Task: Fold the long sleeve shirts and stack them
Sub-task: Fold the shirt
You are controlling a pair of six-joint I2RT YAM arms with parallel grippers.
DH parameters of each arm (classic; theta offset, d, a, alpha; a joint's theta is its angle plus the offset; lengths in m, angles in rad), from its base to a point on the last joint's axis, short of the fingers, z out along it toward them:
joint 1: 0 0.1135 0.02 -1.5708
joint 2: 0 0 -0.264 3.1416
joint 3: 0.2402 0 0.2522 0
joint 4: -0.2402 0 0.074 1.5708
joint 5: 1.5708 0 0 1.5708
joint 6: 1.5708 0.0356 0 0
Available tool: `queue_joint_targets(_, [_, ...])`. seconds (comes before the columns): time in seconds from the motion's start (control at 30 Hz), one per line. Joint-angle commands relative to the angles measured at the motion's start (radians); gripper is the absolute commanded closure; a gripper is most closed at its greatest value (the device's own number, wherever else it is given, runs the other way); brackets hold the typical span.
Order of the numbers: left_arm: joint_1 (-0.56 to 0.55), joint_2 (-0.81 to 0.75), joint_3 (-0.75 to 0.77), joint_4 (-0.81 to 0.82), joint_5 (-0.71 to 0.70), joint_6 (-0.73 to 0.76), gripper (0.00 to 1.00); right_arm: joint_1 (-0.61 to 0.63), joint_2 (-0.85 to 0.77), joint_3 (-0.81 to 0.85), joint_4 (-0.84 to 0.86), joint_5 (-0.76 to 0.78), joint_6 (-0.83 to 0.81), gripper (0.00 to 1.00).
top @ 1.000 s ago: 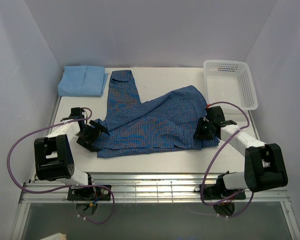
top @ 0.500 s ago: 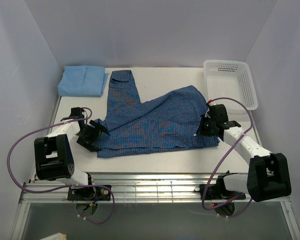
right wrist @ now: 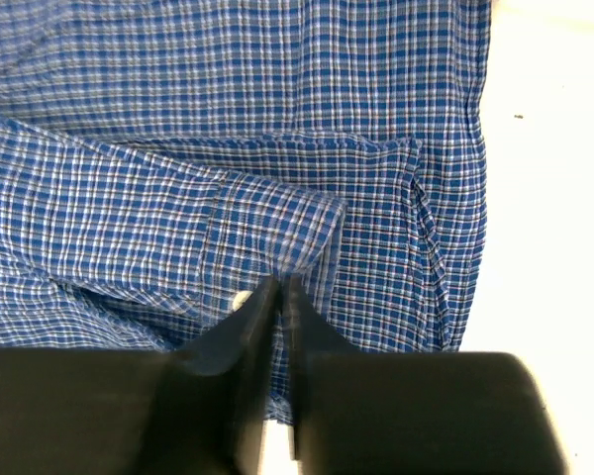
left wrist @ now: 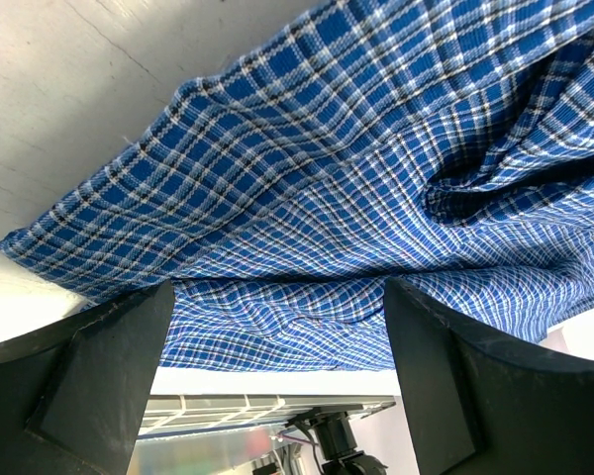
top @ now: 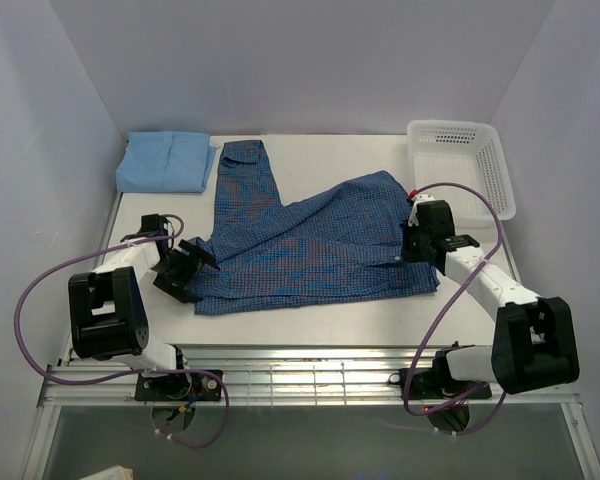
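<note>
The dark blue check shirt point(top: 310, 245) lies spread across the middle of the table, with one sleeve reaching toward the back. The plain light blue shirt point(top: 167, 160) lies folded at the back left corner. My left gripper point(top: 185, 272) is open at the check shirt's left edge, and its fingers point(left wrist: 89, 386) stand wide apart with the cloth point(left wrist: 376, 178) between them. My right gripper point(top: 412, 250) is at the shirt's right side. Its jaws are shut on a folded cuff point(right wrist: 280, 282) of the check shirt point(right wrist: 277, 129), beside a white button point(right wrist: 241, 300).
A white plastic mesh basket point(top: 460, 165) stands at the back right, just behind my right arm. White walls close in the table on the left, back and right. A metal rail point(top: 310, 375) runs along the near edge.
My right gripper has moved a little toward the back with the cuff in it, drawing the shirt's right lower part inward. The left arm has not moved.
</note>
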Motion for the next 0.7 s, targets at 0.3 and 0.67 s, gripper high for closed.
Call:
queue_joint_targets(0.3, [0.006,-0.062,0.003,0.055,0.022,0.071,0.02,0.071,0.02,0.113,-0.026,0.004,-0.064,0.25])
queue_joint_targets(0.67, [-0.014,-0.241,0.109,-0.02,0.128,0.062,0.02,0.195,0.087,0.116,-0.034,0.004,-0.004,0.1])
